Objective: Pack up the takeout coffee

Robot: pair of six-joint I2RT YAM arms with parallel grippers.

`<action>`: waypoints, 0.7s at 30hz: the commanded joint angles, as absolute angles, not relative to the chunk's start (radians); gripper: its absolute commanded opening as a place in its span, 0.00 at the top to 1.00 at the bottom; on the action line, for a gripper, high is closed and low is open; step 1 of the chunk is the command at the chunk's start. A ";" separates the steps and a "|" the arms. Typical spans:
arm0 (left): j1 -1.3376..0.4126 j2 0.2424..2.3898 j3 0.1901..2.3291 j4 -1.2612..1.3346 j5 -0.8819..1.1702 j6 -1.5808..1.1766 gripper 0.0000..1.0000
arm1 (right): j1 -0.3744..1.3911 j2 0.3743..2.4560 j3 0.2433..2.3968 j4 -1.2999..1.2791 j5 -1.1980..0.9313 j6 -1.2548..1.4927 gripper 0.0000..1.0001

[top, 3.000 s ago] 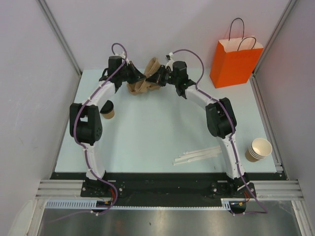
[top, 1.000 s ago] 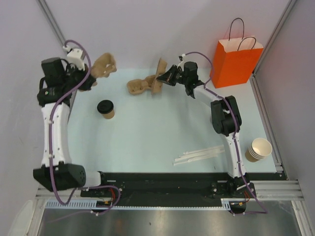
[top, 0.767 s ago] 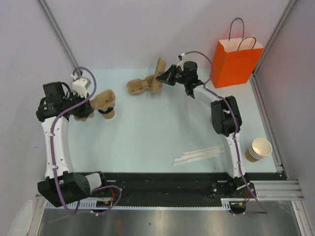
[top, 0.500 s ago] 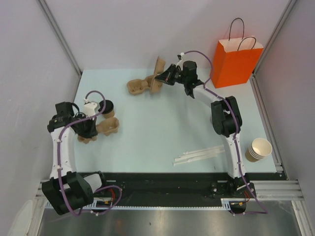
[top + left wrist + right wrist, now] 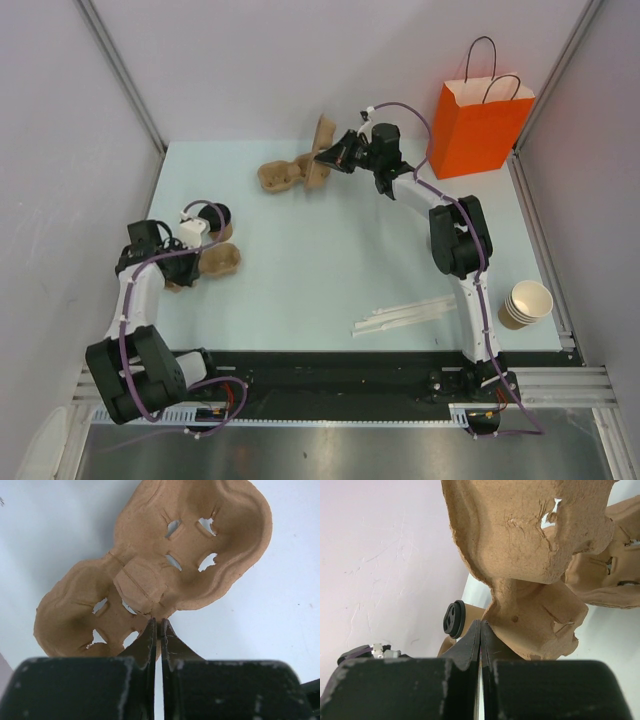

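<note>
Takeout coffee (image 5: 217, 217) stands at the left of the desk (image 5: 330, 260), partly hidden by the left gripper (image 5: 157, 630), whose jaws pinch a pulp cup tray (image 5: 150, 575) just nearer than the cup. At far centre, the right gripper (image 5: 480, 627) has its jaws clamped on a second tray (image 5: 520, 540), held upright beside a third tray (image 5: 280, 177). An orange bag (image 5: 478, 125) stands far right.
</note>
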State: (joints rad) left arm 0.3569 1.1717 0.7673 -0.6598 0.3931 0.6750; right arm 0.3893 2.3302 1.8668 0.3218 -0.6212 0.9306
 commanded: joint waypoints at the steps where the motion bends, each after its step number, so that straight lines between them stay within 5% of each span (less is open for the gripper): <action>1: 0.362 1.202 0.736 -0.574 0.370 0.709 0.90 | 0.391 2.260 1.867 0.373 -0.635 0.917 1.00; 8: 0.362 1.183 0.793 -0.705 0.388 0.713 0.43 | 0.390 2.256 1.864 0.377 -0.635 0.920 1.00; 15: 0.301 1.025 1.001 -0.911 0.617 0.666 0.42 | 0.396 2.249 1.852 0.422 -0.661 0.986 1.00; 21: 0.052 1.002 1.063 -0.689 0.624 0.377 0.42 | 0.410 2.235 1.842 0.463 -0.683 1.040 1.00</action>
